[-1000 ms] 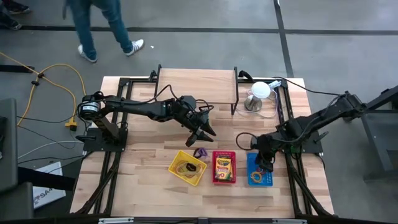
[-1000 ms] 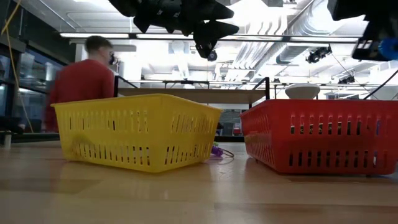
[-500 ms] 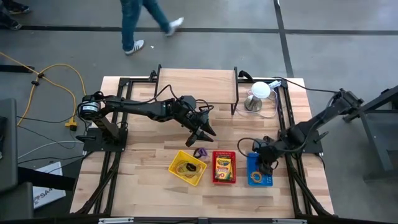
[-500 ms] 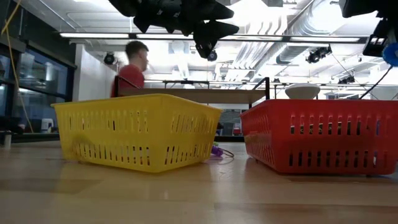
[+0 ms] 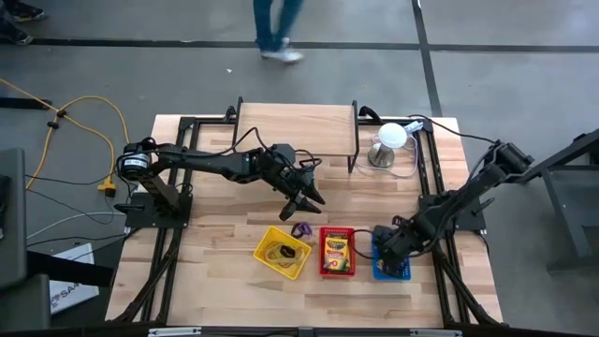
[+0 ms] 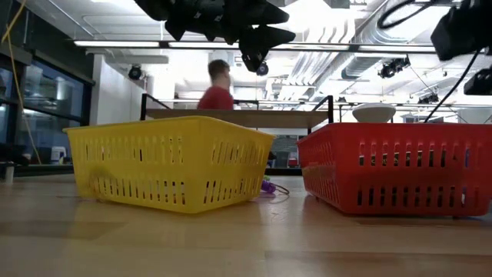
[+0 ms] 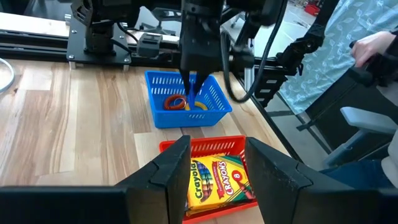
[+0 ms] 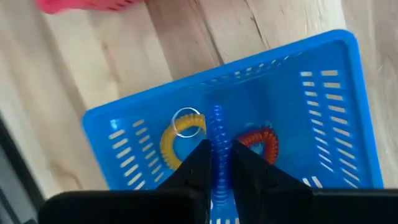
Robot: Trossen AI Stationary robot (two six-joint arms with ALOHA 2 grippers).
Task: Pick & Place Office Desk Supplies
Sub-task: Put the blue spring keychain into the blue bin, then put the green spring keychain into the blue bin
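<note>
My right gripper (image 8: 217, 163) hangs just over the blue basket (image 8: 323, 68) at the table's near right, shut on a blue coiled band (image 8: 216, 127). A yellow coiled ring (image 8: 169, 144) and a red one (image 8: 261, 142) lie on the basket floor. My left gripper (image 5: 304, 199) hovers open above mid-table, over a small purple piece (image 5: 300, 228) lying on the wood. The crayon box (image 7: 214, 180) lies flat in the red basket (image 5: 337, 251). Tan bands (image 5: 280, 251) lie in the yellow basket (image 5: 282, 253). My right gripper pinches the blue coiled band between its two fingers, at a stretch of the coil (image 8: 217, 149) right by the fingertips. The fingers come from above, pointing steeply down. The band's free part sticks out past the fingertips over the basket floor; whether it touches the floor I cannot tell.
A raised wooden shelf (image 5: 295, 126) stands at the table's far edge, with a white dome on a metal base (image 5: 388, 140) to its right. The three baskets sit in a row near the front edge. A person (image 5: 276, 23) walks past beyond the table.
My right gripper has come down over the blue basket, shifted a little toward the table's near edge and tipped steeper, still shut on the blue band. The person behind the table has walked toward the right.
</note>
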